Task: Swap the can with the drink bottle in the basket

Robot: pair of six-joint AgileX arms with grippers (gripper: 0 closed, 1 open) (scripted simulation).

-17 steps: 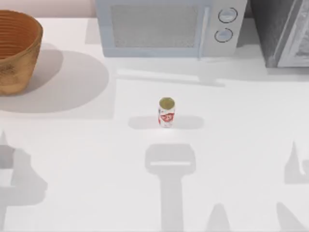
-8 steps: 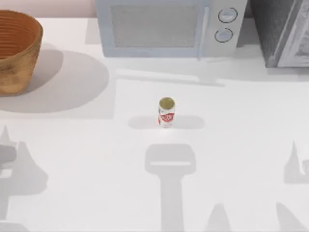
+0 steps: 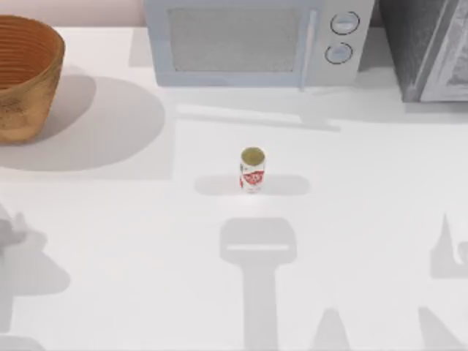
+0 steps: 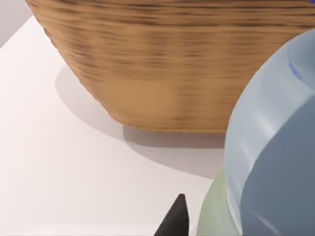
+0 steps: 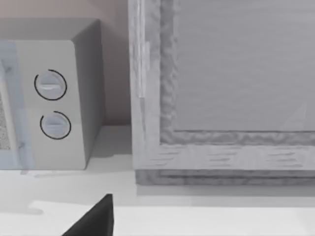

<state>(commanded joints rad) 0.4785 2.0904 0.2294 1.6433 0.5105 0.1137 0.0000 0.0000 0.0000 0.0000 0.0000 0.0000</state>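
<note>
At the far left of the tabletop point(image 3: 110, 241) stands the basket point(image 3: 25, 80), a large round wicker bowl with ribbed orange-brown sides, set near the back corner and partly cut off by the edge of the top view. The left wrist view looks at its woven wall point(image 4: 162, 64) from close by, so the left arm is judged to be hovering just beside the basket. In that same view a pale blue and light green rounded object point(image 4: 268, 157) sits right against the camera, next to a dark fingertip point(image 4: 174, 221). It may be the drink bottle held in the left tool, but the pictures do not settle what it is or whether the tool is clenched on it, so its state cannot be told.

In the middle of the tabletop the can point(image 3: 252, 170) stands upright and alone, gold top up, red label on its white body, well apart from the basket. Behind it is a microwave point(image 3: 256, 40) with two round dials.

At the right, the right wrist view faces the microwave's dials point(image 5: 51, 105) and a grey cabinet point(image 5: 226, 93); one dark fingertip point(image 5: 96, 219) shows, and the right tool's state cannot be told either.

The swap seems barely begun: the can is not yet in the basket.
</note>
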